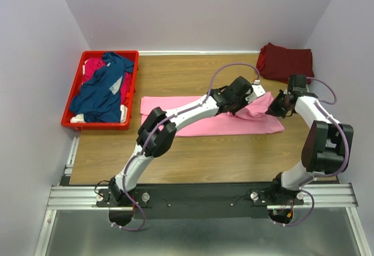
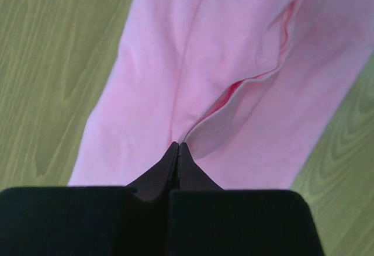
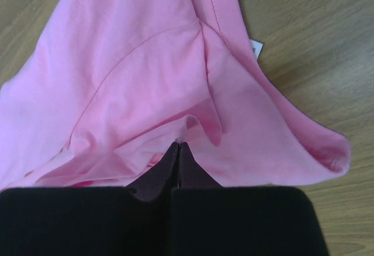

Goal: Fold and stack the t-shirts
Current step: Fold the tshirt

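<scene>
A light pink t-shirt lies across the middle of the table as a long band, with its right end lifted and bunched. My left gripper reaches over it from the left and is shut on a fold of the pink cloth. At the shirt's right end my right gripper is also shut, pinching a raised ridge of the same pink cloth. A dark maroon t-shirt lies folded at the back right corner. A navy t-shirt and a magenta one lie crumpled in the crate.
The red plastic crate stands at the left side of the wooden table. Grey walls close in the back and both sides. A small white label shows at the pink shirt's edge.
</scene>
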Robot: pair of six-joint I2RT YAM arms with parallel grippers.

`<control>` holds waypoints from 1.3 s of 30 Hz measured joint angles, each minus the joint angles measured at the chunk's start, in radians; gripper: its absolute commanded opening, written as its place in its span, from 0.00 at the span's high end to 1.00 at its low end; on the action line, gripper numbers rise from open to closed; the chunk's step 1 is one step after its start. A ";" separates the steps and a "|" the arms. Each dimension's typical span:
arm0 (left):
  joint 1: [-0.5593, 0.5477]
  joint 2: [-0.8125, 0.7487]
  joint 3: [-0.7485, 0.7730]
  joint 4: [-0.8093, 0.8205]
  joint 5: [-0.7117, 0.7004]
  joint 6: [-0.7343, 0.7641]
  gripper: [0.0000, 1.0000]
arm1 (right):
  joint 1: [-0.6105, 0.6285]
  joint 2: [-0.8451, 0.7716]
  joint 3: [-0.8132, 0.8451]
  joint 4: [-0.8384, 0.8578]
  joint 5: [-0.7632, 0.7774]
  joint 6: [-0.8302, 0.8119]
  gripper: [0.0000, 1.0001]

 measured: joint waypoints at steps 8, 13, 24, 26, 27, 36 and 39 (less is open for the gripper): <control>0.056 0.069 0.013 0.021 0.032 -0.039 1.00 | 0.000 0.082 0.053 0.000 0.018 0.000 0.95; 0.059 0.093 0.001 0.033 0.057 -0.059 0.99 | 0.000 0.126 0.085 0.000 0.029 0.000 0.95; 0.059 0.093 -0.052 0.109 0.063 -0.095 0.68 | 0.000 0.159 0.139 0.000 0.065 -0.003 0.82; 0.059 0.092 -0.066 0.116 0.059 -0.103 0.60 | 0.000 0.171 0.150 0.000 0.069 -0.003 0.73; 0.059 0.091 -0.074 0.122 0.053 -0.106 0.54 | 0.000 0.176 0.153 0.000 0.071 -0.004 0.72; 0.068 0.005 -0.149 0.142 -0.022 -0.188 0.39 | 0.000 0.139 0.158 -0.001 0.058 -0.009 0.69; 0.080 -0.080 -0.190 0.149 -0.047 -0.229 0.39 | 0.000 0.076 0.142 0.008 0.013 -0.008 0.68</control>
